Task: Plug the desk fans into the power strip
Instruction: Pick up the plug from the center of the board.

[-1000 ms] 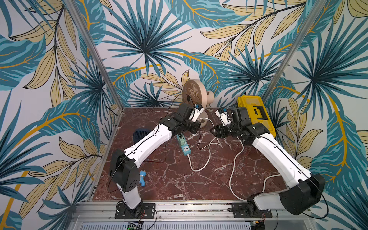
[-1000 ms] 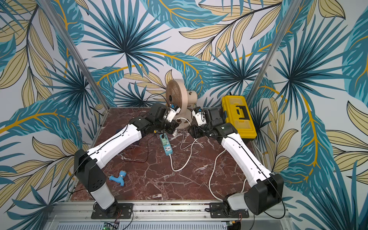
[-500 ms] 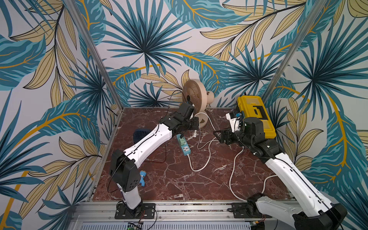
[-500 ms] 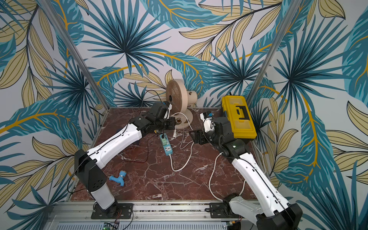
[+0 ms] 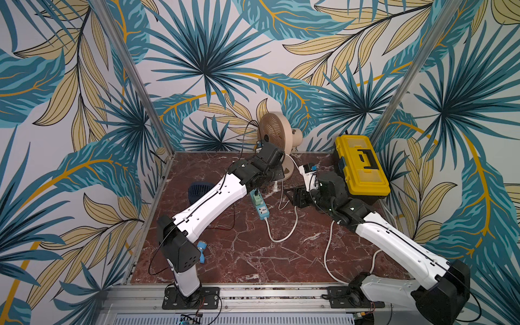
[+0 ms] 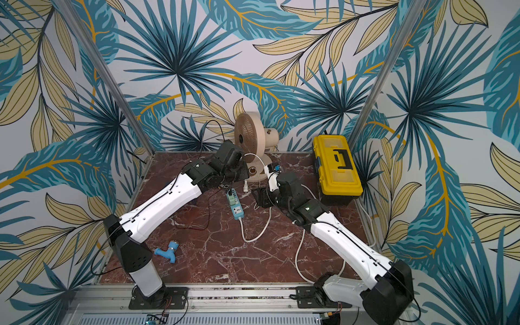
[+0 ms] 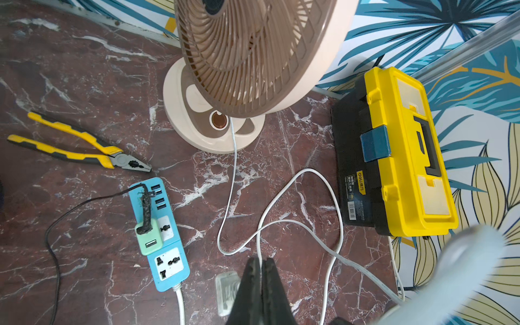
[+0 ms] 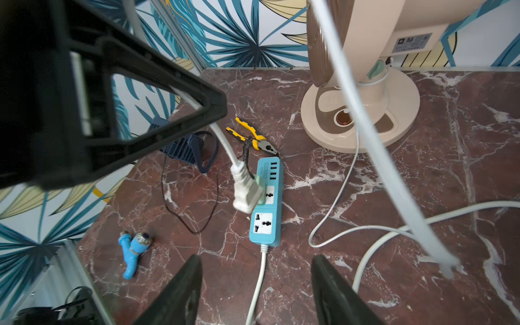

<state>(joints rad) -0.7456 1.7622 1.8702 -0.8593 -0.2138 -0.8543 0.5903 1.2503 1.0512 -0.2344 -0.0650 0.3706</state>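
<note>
Two arms meet over the far half of the red marble worktop (image 5: 253,253). The left tool (image 7: 260,261) is clenched on the white cord (image 8: 225,143) of the desk fan (image 5: 271,132), a short way back from the plug (image 8: 247,194), which dangles below the pinched jaws. The power strip (image 5: 260,206) lies on the worktop between the two arms, just in front of the fan's round base. Its row of small ports points toward the fan and its own white lead runs off toward the near edge. The plug hangs beside the strip's port end; it seems clear of it, though the angle leaves that unsure. One socket carries a pale green adapter (image 7: 149,236) with a black braided wire; the socket nearer the lead is free. The right tool (image 8: 257,257) is released, its jaws wide apart with nothing between them, just to the right of the strip. Yellow pliers (image 7: 84,149) lie beside the port end and a yellow toolbox (image 5: 360,166) stands by the right wall.
</note>
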